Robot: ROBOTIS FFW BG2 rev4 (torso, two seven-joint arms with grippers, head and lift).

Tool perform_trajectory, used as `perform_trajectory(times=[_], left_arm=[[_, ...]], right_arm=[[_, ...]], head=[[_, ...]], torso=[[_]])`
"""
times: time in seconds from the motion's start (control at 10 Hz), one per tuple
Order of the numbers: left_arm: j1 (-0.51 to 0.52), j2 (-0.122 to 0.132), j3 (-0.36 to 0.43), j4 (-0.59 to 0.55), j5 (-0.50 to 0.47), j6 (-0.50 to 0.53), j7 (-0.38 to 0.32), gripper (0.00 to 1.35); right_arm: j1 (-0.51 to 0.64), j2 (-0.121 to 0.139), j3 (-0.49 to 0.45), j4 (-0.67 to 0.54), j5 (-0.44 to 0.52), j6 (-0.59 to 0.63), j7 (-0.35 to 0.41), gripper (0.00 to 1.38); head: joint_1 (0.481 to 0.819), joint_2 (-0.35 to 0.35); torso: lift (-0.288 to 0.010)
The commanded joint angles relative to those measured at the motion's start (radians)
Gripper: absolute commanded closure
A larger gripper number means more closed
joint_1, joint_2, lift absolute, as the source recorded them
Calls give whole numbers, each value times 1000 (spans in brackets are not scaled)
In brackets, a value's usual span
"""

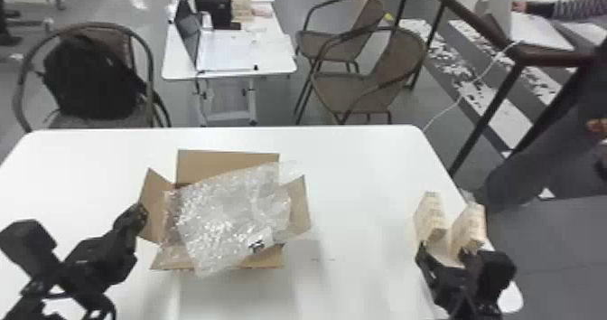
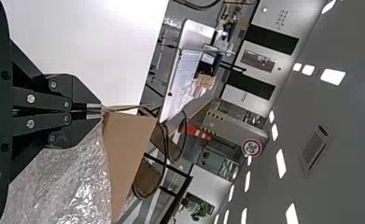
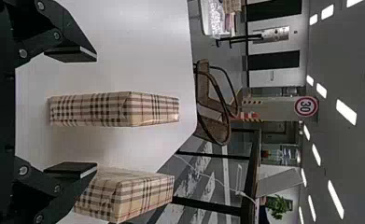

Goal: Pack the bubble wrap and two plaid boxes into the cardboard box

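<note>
1. The white desk stretches under everything else and is the biggest thing here.
2. The cardboard box sits left of the desk's middle in the head view, its flaps spread outward.
3. The bubble wrap lies crumpled across the box's opening, with one end spilling over the near flap and another reaching over the right one. A small white patch with dark marks shows near its front edge.
4. The left hand is at the left flap, fingers closed together; their tips appear to pinch its edge, though the contact is tiny in the wrist view.
5. The right hand is near the desk's right edge, fingers wide apart and holding nothing.
6. The two plaid boxes stand upright on the desk, side by side with a gap. One lines up between the right hand's fingers; the other is beyond one finger, partly hidden by it.
</note>
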Motion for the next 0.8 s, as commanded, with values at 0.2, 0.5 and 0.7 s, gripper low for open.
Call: perform_trajectory(times=[0.2, 0.5, 0.7], left_arm=[[2, -3, -2, 0, 3, -3, 0, 1220], [2, -3, -4, 0, 6, -8, -2, 1220], [3, -3, -6, 0, 9, -9, -2, 1220]], right_arm=[[-55, -9, 0, 58, 2, -12, 8, 432], [-87, -15, 0, 88, 21, -15, 11, 427], [-115, -25, 0, 118, 22, -23, 13, 427]], head=[[695, -120], [695, -122], [695, -123]], torso=[[-39], [-39], [-39]])
